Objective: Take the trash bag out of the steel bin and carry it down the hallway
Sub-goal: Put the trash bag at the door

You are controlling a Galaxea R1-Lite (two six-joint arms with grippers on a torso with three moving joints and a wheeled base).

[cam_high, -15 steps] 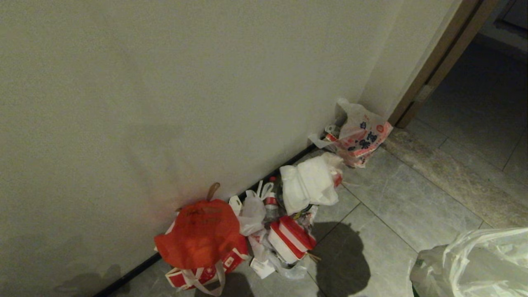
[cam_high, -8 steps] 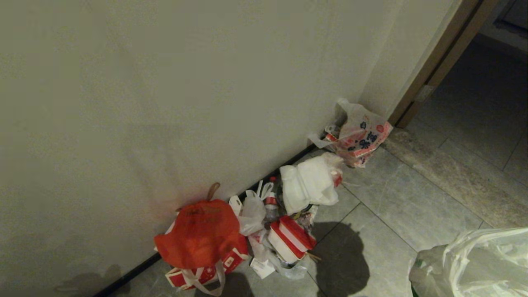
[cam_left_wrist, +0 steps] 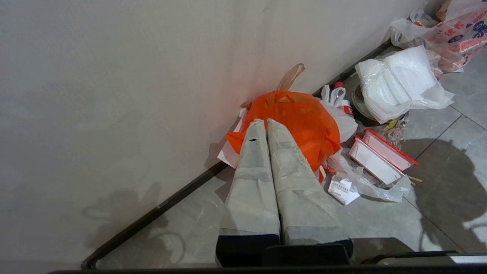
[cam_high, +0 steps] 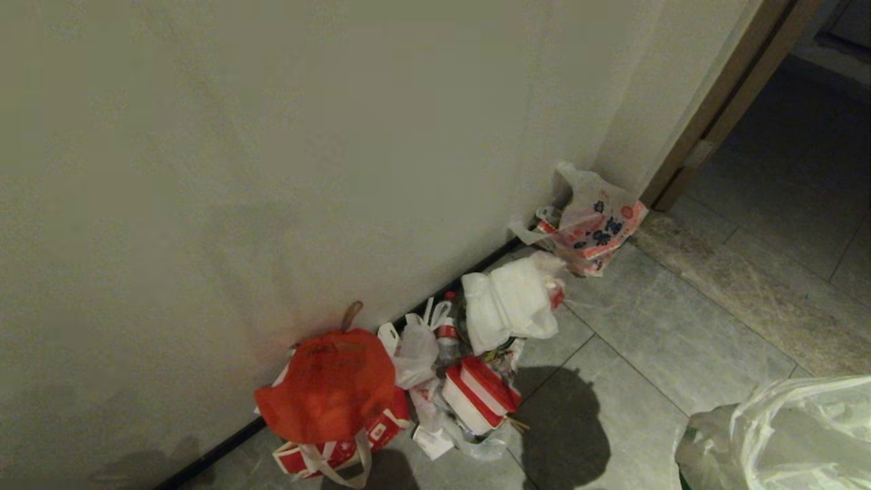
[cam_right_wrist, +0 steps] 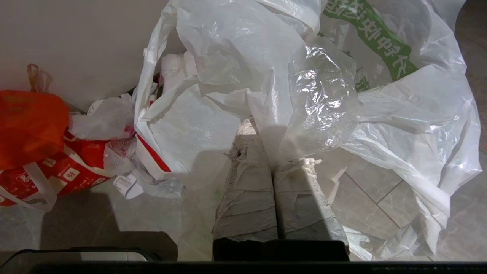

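- The right gripper (cam_right_wrist: 272, 131) is clenched on the thin, crinkled, translucent whitish trash bag (cam_right_wrist: 304, 95), which hangs over grey tiles right of the orange bag (cam_high: 326, 384).
- The left gripper (cam_left_wrist: 266, 123), pressed together, holds nothing.
- Bag is being held still; next, setting it down beside that orange bag seems likely.

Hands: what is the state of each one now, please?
Left hand: closed, holding nothing.
Right hand: closed on the trash bag.
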